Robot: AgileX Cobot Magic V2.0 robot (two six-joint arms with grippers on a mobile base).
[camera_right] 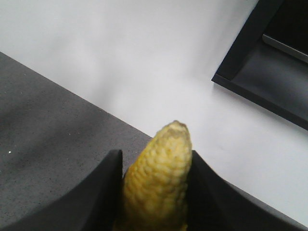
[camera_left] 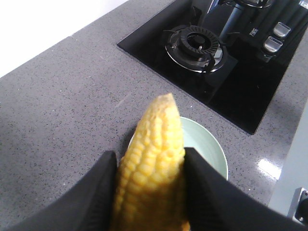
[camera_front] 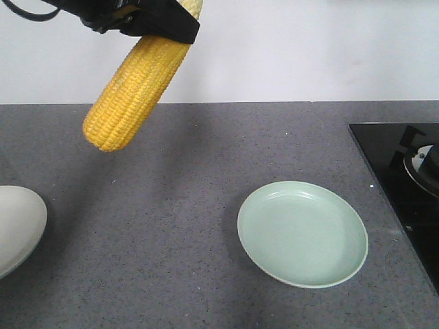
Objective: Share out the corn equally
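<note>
Each gripper was clamped on its own cob. The left gripper [camera_left: 151,192] held a cob [camera_left: 153,168] high over the counter, to one side of the green plate [camera_left: 209,149]; the right gripper [camera_right: 154,192] held another cob [camera_right: 161,173] near the wall. A cob looked stiff, fairly heavy and bumpy enough to grip; mid-length holds would likely balance best.

The black left hand [camera_left: 150,192] is raised in the air, its two padded fingers [camera_left: 94,197] closed on a yellow corn cob [camera_left: 154,159]. The black right hand [camera_right: 154,192] grips another cob [camera_right: 159,178] the same way.
</note>
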